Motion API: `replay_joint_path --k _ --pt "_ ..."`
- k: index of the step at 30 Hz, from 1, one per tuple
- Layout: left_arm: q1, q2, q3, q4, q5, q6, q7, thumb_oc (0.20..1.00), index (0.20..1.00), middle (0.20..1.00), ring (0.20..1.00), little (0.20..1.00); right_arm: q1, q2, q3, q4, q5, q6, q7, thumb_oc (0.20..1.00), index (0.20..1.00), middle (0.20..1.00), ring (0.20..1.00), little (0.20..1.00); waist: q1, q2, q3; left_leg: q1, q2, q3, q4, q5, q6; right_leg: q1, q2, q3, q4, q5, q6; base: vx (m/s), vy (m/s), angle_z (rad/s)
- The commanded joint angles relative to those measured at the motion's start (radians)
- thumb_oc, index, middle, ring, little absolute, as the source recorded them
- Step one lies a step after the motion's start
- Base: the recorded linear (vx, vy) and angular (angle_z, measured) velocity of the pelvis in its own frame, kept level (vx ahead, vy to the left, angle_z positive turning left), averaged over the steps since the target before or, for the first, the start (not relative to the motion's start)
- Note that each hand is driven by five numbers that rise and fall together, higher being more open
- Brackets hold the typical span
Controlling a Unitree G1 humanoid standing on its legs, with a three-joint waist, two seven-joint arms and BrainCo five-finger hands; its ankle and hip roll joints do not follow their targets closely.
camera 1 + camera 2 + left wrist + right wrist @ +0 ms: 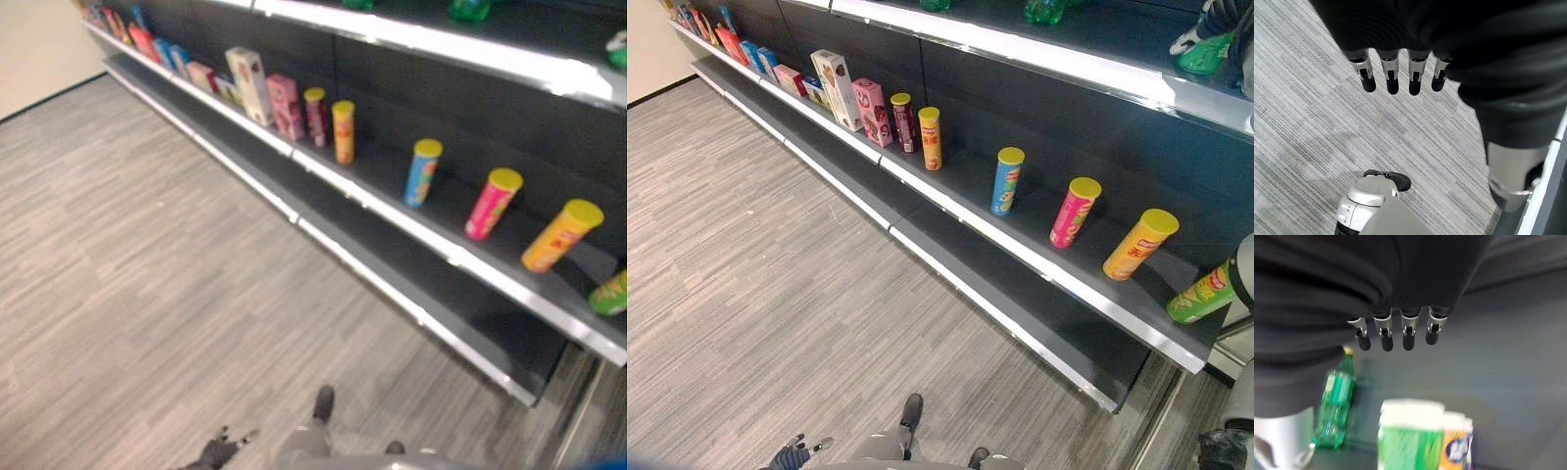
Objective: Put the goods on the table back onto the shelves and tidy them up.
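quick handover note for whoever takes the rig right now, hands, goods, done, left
Left hand: open, fingers straight, holding nothing, hanging low over the floor.
Right hand: open and empty, raised at the upper shelf by a green bottle and two cups.
Goods: on the middle shelf boxes line the far end, then two upright cans, then blue, pink, orange and green cans spaced apart; the green one stands upright too.
Done: these goods are on shelves.
Left: probably straighten and close up the spaced cans. No table in view.
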State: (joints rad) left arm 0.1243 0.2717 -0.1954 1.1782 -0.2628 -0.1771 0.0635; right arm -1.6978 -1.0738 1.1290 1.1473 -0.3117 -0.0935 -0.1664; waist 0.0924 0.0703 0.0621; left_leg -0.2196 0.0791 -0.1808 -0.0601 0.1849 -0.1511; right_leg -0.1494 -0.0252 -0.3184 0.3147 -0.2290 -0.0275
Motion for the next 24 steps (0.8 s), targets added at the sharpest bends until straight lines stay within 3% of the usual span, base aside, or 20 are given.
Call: replay_joint_path --k 1,4,5,6,7,9,11,12,17,21,24 --pt "-0.049 0.037 0.035 0.030 0.004 -0.019 0.030 1.000 1.000 1.000 1.000 1.000 -0.180 -0.124 0.070 -0.131 0.034 0.015 -0.091 1.000 1.000 1.000 1.000 1.000 -0.005 -0.105 0.022 0.229 -0.033 0.067 -0.027 -0.175 -0.025 0.162 -0.057 0.131 -0.372 0.212 0.192 0.00 0.060 -0.30" --pt "-0.029 0.003 0.072 0.017 0.012 -0.006 0.042 1.000 1.000 1.000 1.000 1.000 -0.069 -0.281 -0.086 -0.507 0.036 0.019 -0.157 1.000 1.000 1.000 1.000 1.000 -0.035 -0.091 0.021 0.240 -0.031 0.094 -0.027 -0.191 -0.011 0.158 -0.062 0.159 -0.374 0.219 0.201 -0.01 0.136 -0.32" --pt "-0.029 0.000 0.085 0.019 0.023 -0.002 0.045 1.000 1.000 1.000 1.000 1.000 0.054 -0.320 -0.202 -0.619 0.037 0.012 -0.160 1.000 1.000 1.000 1.000 1.000 -0.045 -0.089 0.022 0.245 -0.030 0.104 -0.027 -0.197 -0.005 0.153 -0.062 0.173 -0.371 0.223 0.202 0.00 0.083 -0.33" --pt "-0.027 0.008 0.085 0.019 0.023 -0.002 0.045 1.000 1.000 1.000 1.000 1.000 0.087 -0.322 -0.235 -0.626 0.033 0.013 -0.161 1.000 1.000 1.000 1.000 1.000 -0.043 -0.098 0.019 0.245 -0.030 0.105 -0.027 -0.197 -0.005 0.153 -0.062 0.173 -0.371 0.223 0.202 -0.04 0.134 -0.34" --pt "-0.028 -0.029 0.108 0.019 0.034 0.005 0.045 1.000 1.000 1.000 1.000 1.000 0.214 -0.355 -0.374 -0.803 0.093 -0.025 -0.160 1.000 1.000 1.000 1.000 1.000 -0.069 -0.070 0.022 0.244 -0.034 0.121 -0.027 -0.197 0.007 0.139 -0.067 0.191 -0.369 0.234 0.208 -0.04 0.138 -0.42" --pt "-0.024 -0.023 0.129 0.016 0.048 0.008 0.045 1.000 1.000 1.000 1.000 1.000 0.612 -0.337 -0.752 -1.005 0.159 -0.081 -0.135 1.000 1.000 1.000 1.000 1.000 -0.086 -0.088 0.017 0.254 -0.036 0.148 -0.027 -0.208 0.020 0.125 -0.069 0.223 -0.367 0.244 0.215 -0.05 0.158 -0.40" --pt "-0.028 -0.014 0.125 0.012 0.079 0.007 0.037 1.000 1.000 1.000 1.000 1.000 0.877 -0.268 -0.972 -1.165 0.210 -0.134 -0.085 1.000 1.000 1.000 1.000 1.000 -0.091 -0.101 0.020 0.266 -0.039 0.174 -0.027 -0.224 0.034 0.107 -0.069 0.257 -0.361 0.250 0.224 -0.03 0.155 -0.61" --pt "-0.033 -0.003 0.114 0.007 0.102 0.007 0.031 1.000 1.000 1.000 1.000 1.000 0.954 -0.236 -1.019 -1.230 0.239 -0.160 -0.039 1.000 1.000 1.000 1.000 1.000 -0.088 -0.110 0.024 0.272 -0.043 0.188 -0.027 -0.230 0.042 0.094 -0.069 0.278 -0.356 0.257 0.229 -0.07 0.175 -1.06" --pt "-0.095 0.048 0.109 -0.034 0.144 -0.001 0.021 1.000 1.000 1.000 1.000 1.000 1.023 -0.146 -0.949 -1.391 0.308 -0.197 0.087 1.000 1.000 1.000 1.000 1.000 -0.132 -0.141 0.049 0.291 -0.059 0.296 -0.027 -0.247 0.074 -0.002 -0.074 0.373 -0.316 0.334 0.289 -0.12 0.201 -1.03" --pt "-0.124 0.082 0.096 -0.041 0.177 -0.008 0.010 1.000 1.000 1.000 1.000 1.000 1.029 -0.112 -0.912 -1.431 0.370 -0.217 0.137 1.000 1.000 1.000 1.000 1.000 -0.155 -0.164 0.063 0.297 -0.050 0.358 -0.027 -0.246 0.068 -0.051 -0.052 0.404 -0.297 0.380 0.289 -0.10 0.071 -0.85" --pt "-0.145 0.112 0.082 -0.068 0.200 -0.015 -0.001 1.000 1.000 1.000 1.000 1.000 1.000 -0.140 -0.887 -1.451 0.420 -0.230 0.155 1.000 1.000 1.000 1.000 1.000 -0.169 -0.166 0.073 0.309 -0.045 0.415 -0.027 -0.245 0.078 -0.068 -0.056 0.371 -0.281 0.357 0.289 -0.11 0.121 -0.98"
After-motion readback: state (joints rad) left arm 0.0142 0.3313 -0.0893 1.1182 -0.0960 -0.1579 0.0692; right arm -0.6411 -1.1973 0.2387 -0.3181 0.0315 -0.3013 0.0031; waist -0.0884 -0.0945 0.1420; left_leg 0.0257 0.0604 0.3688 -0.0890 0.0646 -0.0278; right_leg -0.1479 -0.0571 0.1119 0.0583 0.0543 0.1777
